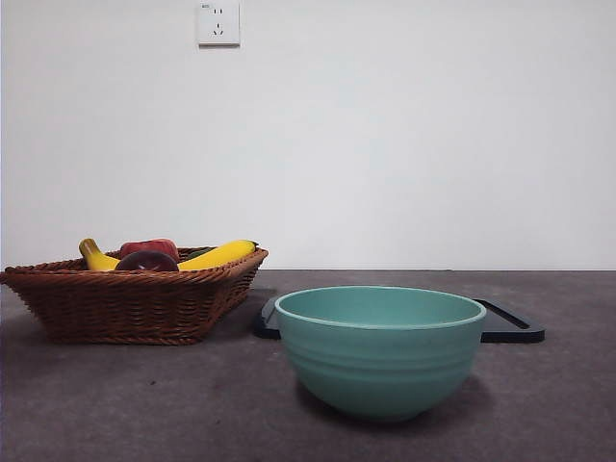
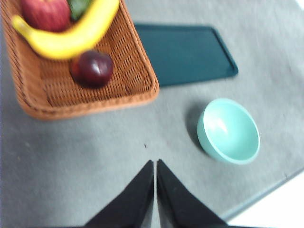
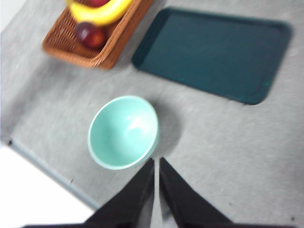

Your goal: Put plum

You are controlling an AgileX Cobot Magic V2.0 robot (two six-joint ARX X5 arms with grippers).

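Note:
The dark maroon plum (image 2: 92,68) lies in the wicker basket (image 2: 137,61), beside a yellow banana (image 2: 71,38) and a red apple-like fruit (image 2: 45,13). From the front, the plum (image 1: 146,261) peeks over the basket's rim (image 1: 135,298); the right wrist view shows the plum (image 3: 90,34) too. My left gripper (image 2: 155,166) hovers shut high over bare table, well short of the basket. Also shut, my right gripper (image 3: 156,164) hangs high beside the teal bowl (image 3: 123,131). Neither one holds anything.
The empty teal bowl (image 1: 380,348) stands in the front middle of the grey table. Behind it lies a flat dark tray (image 1: 510,322), also seen as a tray (image 3: 213,52) from above. The table's near edge (image 2: 266,190) runs close to the bowl (image 2: 229,130).

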